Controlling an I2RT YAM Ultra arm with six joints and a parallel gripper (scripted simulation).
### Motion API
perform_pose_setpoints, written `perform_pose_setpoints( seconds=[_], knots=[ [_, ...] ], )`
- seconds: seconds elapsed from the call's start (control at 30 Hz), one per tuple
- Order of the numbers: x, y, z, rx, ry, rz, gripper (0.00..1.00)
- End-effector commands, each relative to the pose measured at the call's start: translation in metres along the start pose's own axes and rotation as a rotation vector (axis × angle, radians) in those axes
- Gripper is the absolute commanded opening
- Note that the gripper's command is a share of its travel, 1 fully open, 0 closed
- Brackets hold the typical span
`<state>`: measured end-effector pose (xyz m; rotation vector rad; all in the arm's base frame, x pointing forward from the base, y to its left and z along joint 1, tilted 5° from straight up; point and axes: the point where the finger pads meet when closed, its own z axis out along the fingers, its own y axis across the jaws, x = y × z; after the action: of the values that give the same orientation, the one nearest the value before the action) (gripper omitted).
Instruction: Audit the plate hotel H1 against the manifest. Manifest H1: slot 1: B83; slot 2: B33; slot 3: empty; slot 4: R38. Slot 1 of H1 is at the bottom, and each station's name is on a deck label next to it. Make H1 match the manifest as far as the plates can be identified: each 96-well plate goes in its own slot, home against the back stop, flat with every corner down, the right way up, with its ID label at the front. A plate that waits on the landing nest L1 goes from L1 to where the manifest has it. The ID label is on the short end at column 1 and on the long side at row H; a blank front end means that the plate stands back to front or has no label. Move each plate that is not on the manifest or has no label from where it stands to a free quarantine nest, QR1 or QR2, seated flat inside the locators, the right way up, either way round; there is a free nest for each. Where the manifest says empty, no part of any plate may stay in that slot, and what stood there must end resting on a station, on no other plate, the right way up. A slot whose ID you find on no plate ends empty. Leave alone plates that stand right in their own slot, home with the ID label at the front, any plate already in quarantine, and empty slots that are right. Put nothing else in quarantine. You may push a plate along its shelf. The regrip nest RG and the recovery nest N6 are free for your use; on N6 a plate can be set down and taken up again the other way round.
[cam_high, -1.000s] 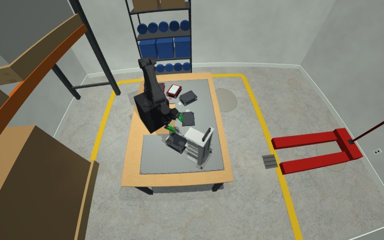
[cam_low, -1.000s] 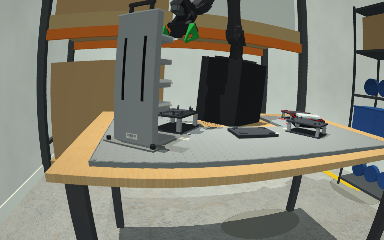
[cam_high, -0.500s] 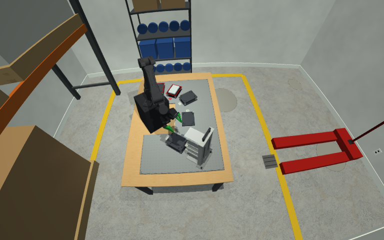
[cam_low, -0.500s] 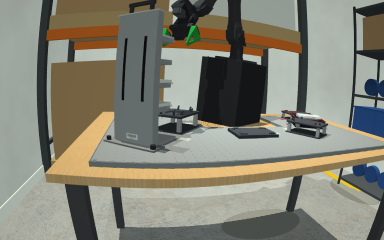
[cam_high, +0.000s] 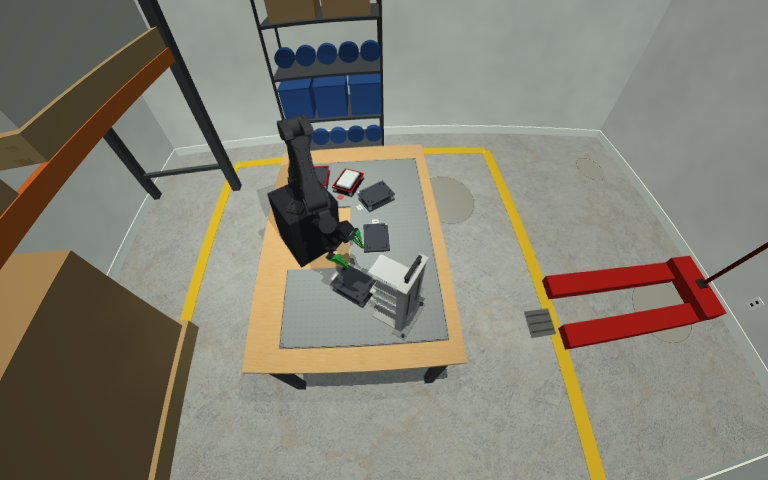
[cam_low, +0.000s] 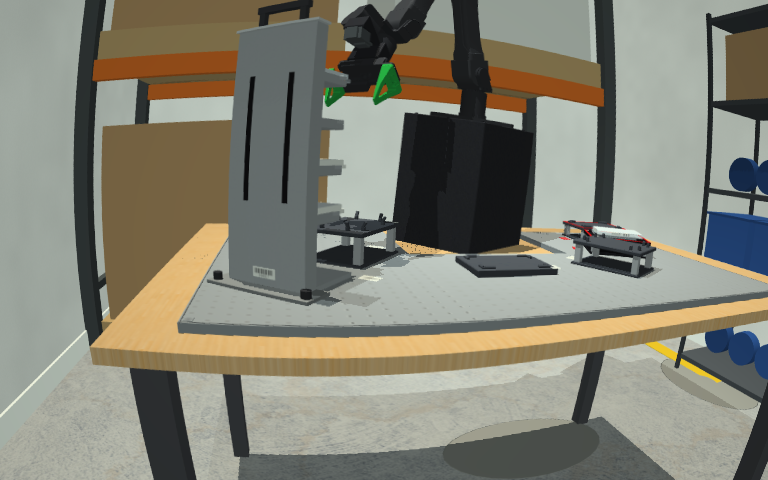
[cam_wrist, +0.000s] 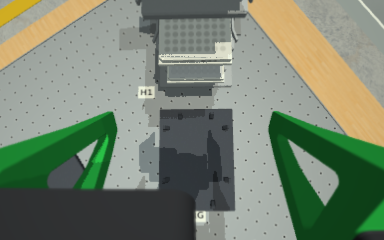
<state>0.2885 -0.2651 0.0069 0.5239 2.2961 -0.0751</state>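
Observation:
The grey plate hotel H1 stands on the deck, also seen from its side in the exterior view. In the wrist view its deck label H1 lies left of its foot. A 96-well plate shows on a shelf, wells up, its pale front end facing me. Another shelf edge or plate shows below it; I can read no ID. My gripper is open and empty, high up in front of the hotel's top shelf, above a dark empty nest.
A flat dark nest lies mid-deck. A raised dark nest stands further back. A red-edged nest holds a white plate. A second red-edged nest is partly hidden by the arm. The black arm base stands at the deck's left.

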Motion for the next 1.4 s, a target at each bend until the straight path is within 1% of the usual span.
perform_pose_setpoints(
  seconds=[0.0,0.07,0.17,0.2,0.23,0.37,0.43,0.5,0.57,0.63,0.73,0.77,0.8,0.83,0.87,0.97,1.0,1.03,1.07,1.2,1.3,1.33,1.37],
  knots=[
    [-0.002,0.003,0.005,-0.003,-0.027,-0.016,1.00],
    [0.002,0.003,0.007,-0.001,-0.024,-0.012,1.00],
    [-0.001,0.001,0.008,0.002,-0.031,-0.015,1.00],
    [-0.013,0.000,0.004,0.011,-0.064,-0.033,1.00],
    [0.005,0.003,0.011,-0.004,-0.026,-0.015,1.00],
    [0.010,0.002,0.015,-0.001,-0.024,-0.013,1.00],
    [0.008,0.000,0.017,0.004,-0.033,-0.017,1.00],
    [0.014,0.003,0.020,-0.003,-0.026,-0.016,1.00],
    [0.012,0.002,0.022,-0.001,-0.033,-0.020,1.00],
    [0.018,0.003,0.024,-0.003,-0.026,-0.016,1.00],
    [0.020,0.002,0.025,0.000,-0.026,-0.013,1.00],
    [-0.007,-0.005,0.020,0.021,-0.087,-0.042,1.00],
    [0.010,-0.002,0.028,0.007,-0.050,-0.025,1.00],
    [0.015,0.000,0.029,0.003,-0.041,-0.022,1.00],
    [0.004,-0.004,0.031,0.012,-0.060,-0.030,1.00],
    [0.001,-0.004,0.035,0.013,-0.059,-0.030,1.00],
    [-0.006,-0.004,0.033,0.017,-0.072,-0.036,1.00],
    [-0.008,-0.004,0.034,0.017,-0.076,-0.037,1.00],
    [-0.004,-0.004,0.038,0.013,-0.063,-0.031,1.00],
    [-0.004,-0.003,0.044,0.010,-0.046,-0.024,1.00],
    [-0.006,-0.002,0.044,0.010,-0.046,-0.024,1.00],
    [-0.017,-0.004,0.040,0.015,-0.072,-0.032,1.00],
    [-0.009,-0.002,0.046,0.008,-0.050,-0.025,1.00]
  ],
)
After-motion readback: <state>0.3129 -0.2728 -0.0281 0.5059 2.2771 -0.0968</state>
